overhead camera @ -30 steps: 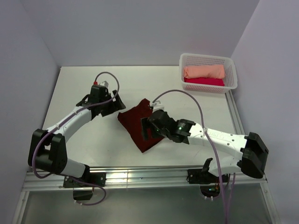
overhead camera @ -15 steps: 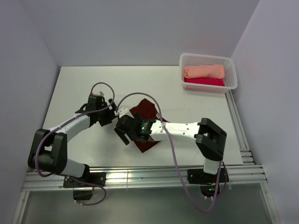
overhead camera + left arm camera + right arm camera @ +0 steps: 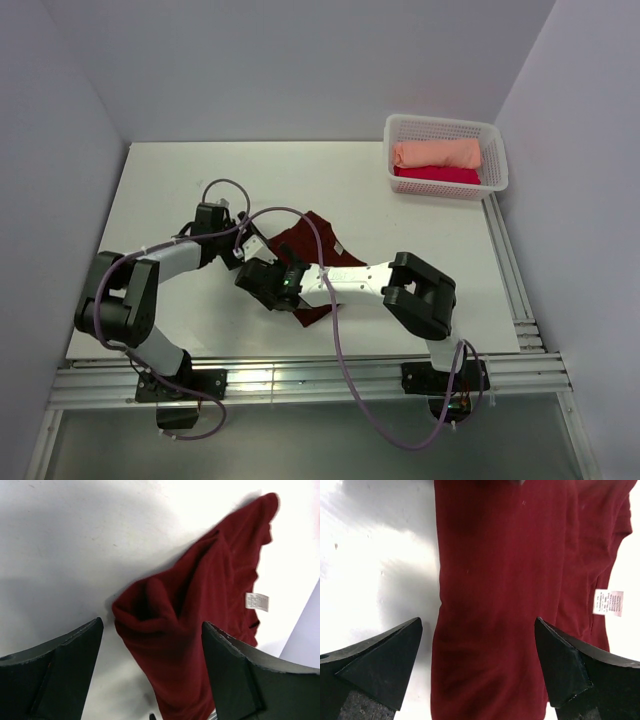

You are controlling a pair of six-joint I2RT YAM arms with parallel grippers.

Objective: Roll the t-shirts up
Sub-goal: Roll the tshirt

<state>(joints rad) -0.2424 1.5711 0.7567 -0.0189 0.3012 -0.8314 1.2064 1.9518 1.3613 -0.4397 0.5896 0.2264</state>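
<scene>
Maroon t-shirt (image 3: 308, 243) lies folded and a bit bunched mid-desk, toward the near edge; both grippers are spread wide and hold nothing.
Left gripper (image 3: 151, 625) has its fingers apart over a puffed-up corner fold. Right gripper (image 3: 477, 621) has its fingers apart straddling the flat strip, with the grey label (image 3: 608, 602) off to the side. Cloth looks light, limp and not slick, so it will likely sag. Best to pinch the strip's end edge through all layers. Peach roll (image 3: 435, 153) and crimson roll (image 3: 437, 175) sit in the basket (image 3: 445, 124) at the far right corner.
</scene>
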